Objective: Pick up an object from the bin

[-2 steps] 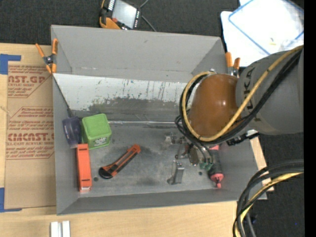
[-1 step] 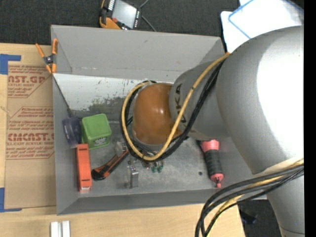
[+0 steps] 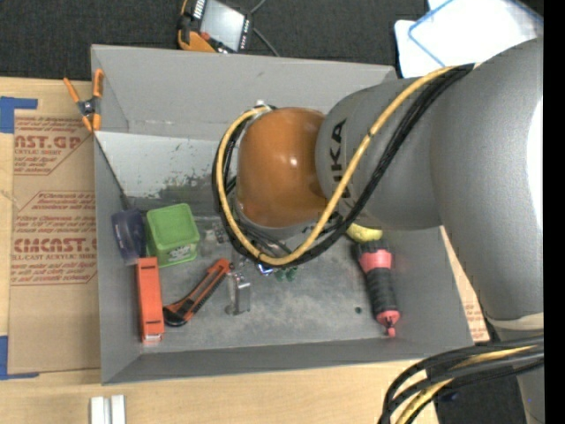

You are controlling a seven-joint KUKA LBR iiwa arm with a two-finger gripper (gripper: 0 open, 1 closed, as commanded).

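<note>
Grey metal bin (image 3: 265,353) first: at its left we see a dark blue piece (image 3: 128,233) touching a green box (image 3: 172,234), with an orange bar (image 3: 148,300) below them. Next come an orange-and-black cutter (image 3: 201,291) and a small metal piece (image 3: 237,292), which lies just beside the arm's orange cover (image 3: 274,170), nearest to it. We cannot tell whether the jaws are released or clenched. Further right lie a yellow thing (image 3: 365,233) and a red-and-black handled tool (image 3: 380,285).

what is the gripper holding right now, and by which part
Cannot be told: the arm's orange cover hides what lies under it. The orange-handled tool, green box and red-and-black handle all lie on the bin floor.
</note>
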